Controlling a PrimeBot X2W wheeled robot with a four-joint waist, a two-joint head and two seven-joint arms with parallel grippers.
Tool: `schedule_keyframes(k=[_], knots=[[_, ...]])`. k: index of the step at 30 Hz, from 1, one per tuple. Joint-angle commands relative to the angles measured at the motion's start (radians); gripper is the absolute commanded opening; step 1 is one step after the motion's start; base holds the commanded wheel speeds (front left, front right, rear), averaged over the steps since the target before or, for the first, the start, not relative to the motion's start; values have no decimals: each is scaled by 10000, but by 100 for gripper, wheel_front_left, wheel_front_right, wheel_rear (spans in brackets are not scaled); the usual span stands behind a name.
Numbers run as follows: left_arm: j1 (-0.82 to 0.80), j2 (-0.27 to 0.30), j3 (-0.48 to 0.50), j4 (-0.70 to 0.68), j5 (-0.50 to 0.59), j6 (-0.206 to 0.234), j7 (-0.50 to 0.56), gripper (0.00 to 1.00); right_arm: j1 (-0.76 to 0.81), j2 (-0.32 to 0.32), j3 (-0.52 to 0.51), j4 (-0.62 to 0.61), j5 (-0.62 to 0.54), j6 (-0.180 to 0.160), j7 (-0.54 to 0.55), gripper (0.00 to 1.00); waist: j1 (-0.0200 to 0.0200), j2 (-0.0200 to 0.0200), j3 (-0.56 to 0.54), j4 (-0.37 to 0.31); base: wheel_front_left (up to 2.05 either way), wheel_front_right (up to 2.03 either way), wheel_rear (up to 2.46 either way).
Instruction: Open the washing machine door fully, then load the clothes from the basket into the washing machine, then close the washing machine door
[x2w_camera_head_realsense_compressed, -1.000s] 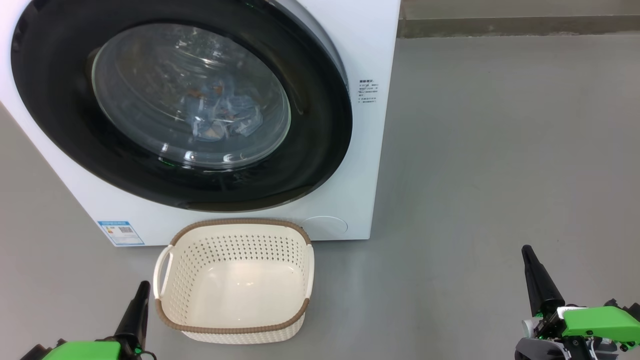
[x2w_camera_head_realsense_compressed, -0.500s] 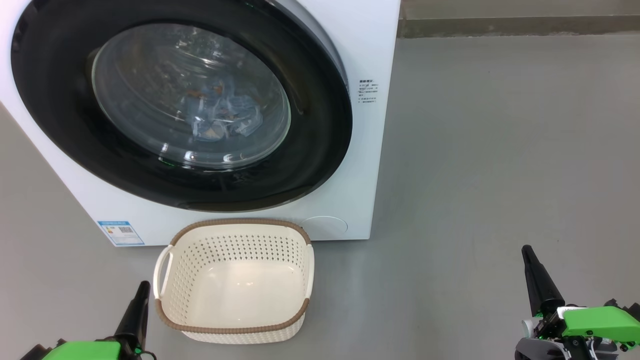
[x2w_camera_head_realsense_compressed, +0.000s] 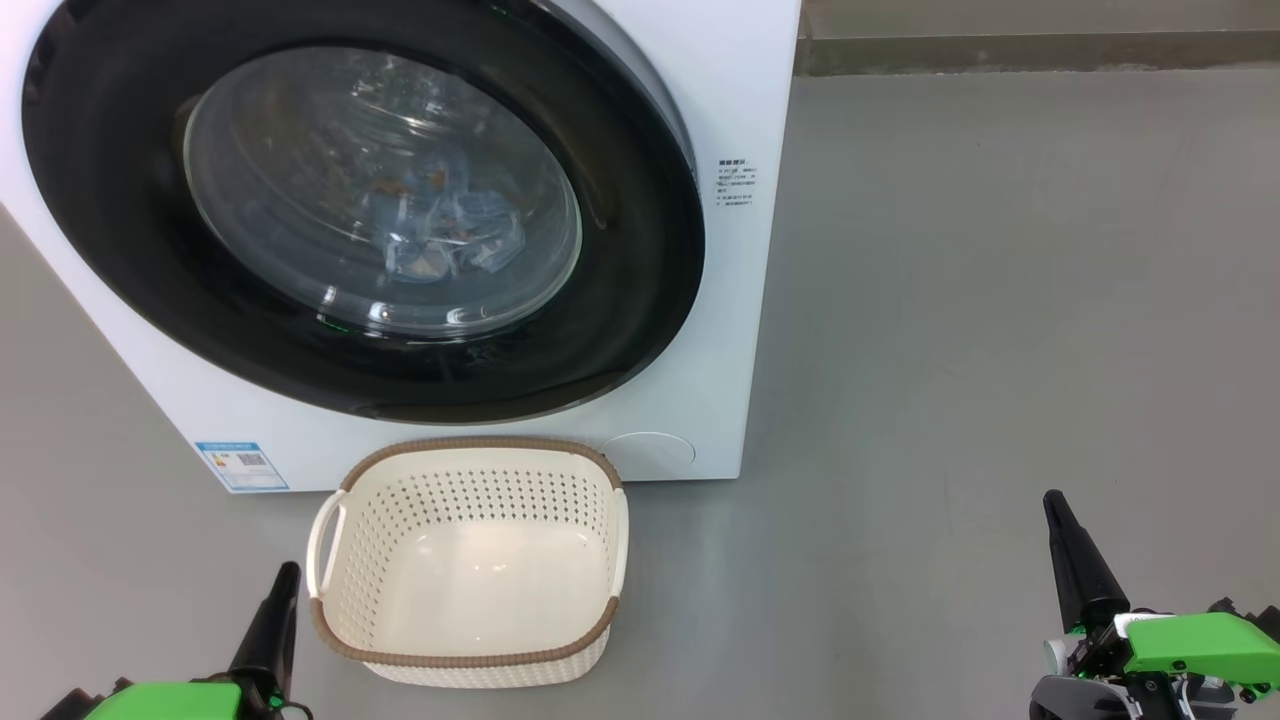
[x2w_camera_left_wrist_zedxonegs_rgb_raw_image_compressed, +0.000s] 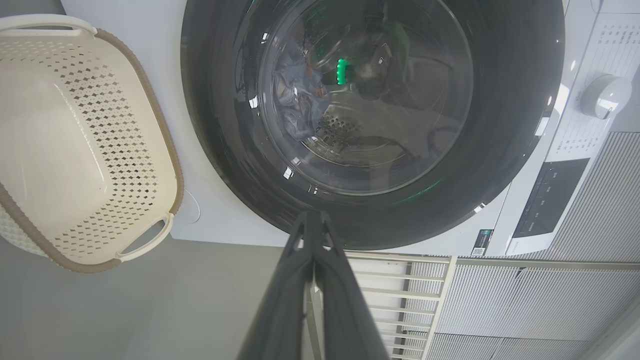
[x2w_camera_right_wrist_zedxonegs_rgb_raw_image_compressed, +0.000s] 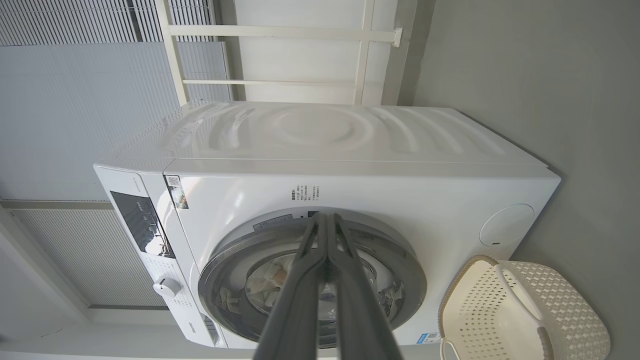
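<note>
Pointing forward over the grey floor (x2w_camera_head_realsense_compressed: 950, 300), the left gripper (x2w_camera_head_realsense_compressed: 288, 574) and the right gripper (x2w_camera_head_realsense_compressed: 1052, 506) each have their dark fingers (x2w_camera_head_realsense_compressed: 1080, 575) pressed together, gripping nothing. At about three o'clock from the left gripper, just beside it, sits the cream basket (x2w_camera_head_realsense_compressed: 470, 445), its bare bottom showing. Beyond the basket at twelve o'clock stands the white washing machine (x2w_camera_head_realsense_compressed: 745, 300), its black-rimmed door (x2w_camera_head_realsense_compressed: 640, 300) slightly ajar. The light blue clothes (x2w_camera_head_realsense_compressed: 440, 230) lie inside, behind the glass (x2w_camera_head_realsense_compressed: 300, 150).

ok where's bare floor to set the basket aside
Widest free patch: grey floor right of the washing machine, ahead of the right tool. A smaller patch lies left of the basket. Crowded: below the door, where the basket sits, left tool beside it.
</note>
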Motion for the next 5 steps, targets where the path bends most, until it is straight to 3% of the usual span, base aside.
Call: schedule_keyframes(k=[1,5], knots=[[-421,129,345,-193,-84,-27,64,0,-80,-33,226,-307,33,16,78,0,0,0,0,0,0,0,0],[-421,129,345,-193,-85,-27,64,0,-80,-33,226,-307,33,16,78,0,0,0,0,0,0,0,0]])
